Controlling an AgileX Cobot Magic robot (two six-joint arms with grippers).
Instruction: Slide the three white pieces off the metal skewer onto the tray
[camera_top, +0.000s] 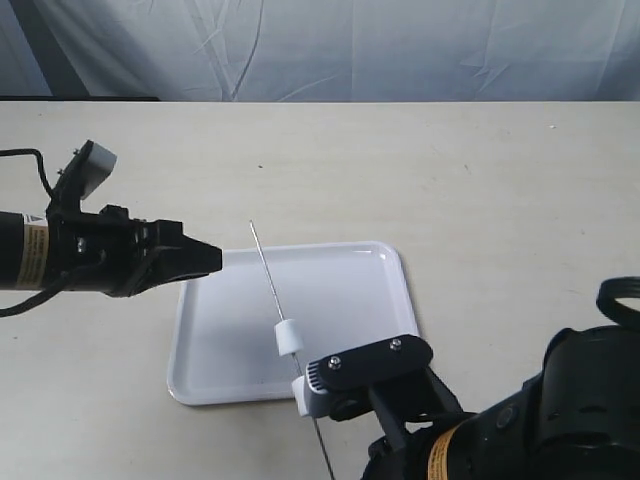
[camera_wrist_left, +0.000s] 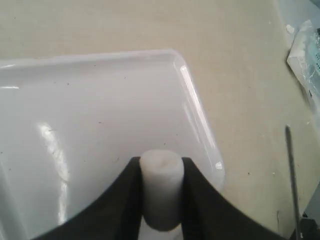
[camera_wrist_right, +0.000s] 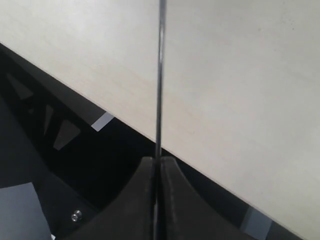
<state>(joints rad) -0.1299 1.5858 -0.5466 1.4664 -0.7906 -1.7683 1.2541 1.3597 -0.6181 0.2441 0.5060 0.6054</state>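
right gripper (camera_wrist_right: 157, 162), lower right of the exterior frame, is clenched on the metal skewer (camera_top: 267, 275) butt. the rod's axis runs up-left over the tray (camera_top: 350, 300), tip free. one white piece (camera_top: 287, 338) sits on it mid-frame; the lump just below it is another. left gripper (camera_wrist_left: 160, 165) clamps a third white piece (camera_wrist_left: 160, 200) over the tray, off the rod. remaining strip goes toward the tip, and the left arm is nearer.

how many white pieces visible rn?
3: one white piece in the left gripper over the tray, two on the metal skewer. The lower one is beside the right arm.
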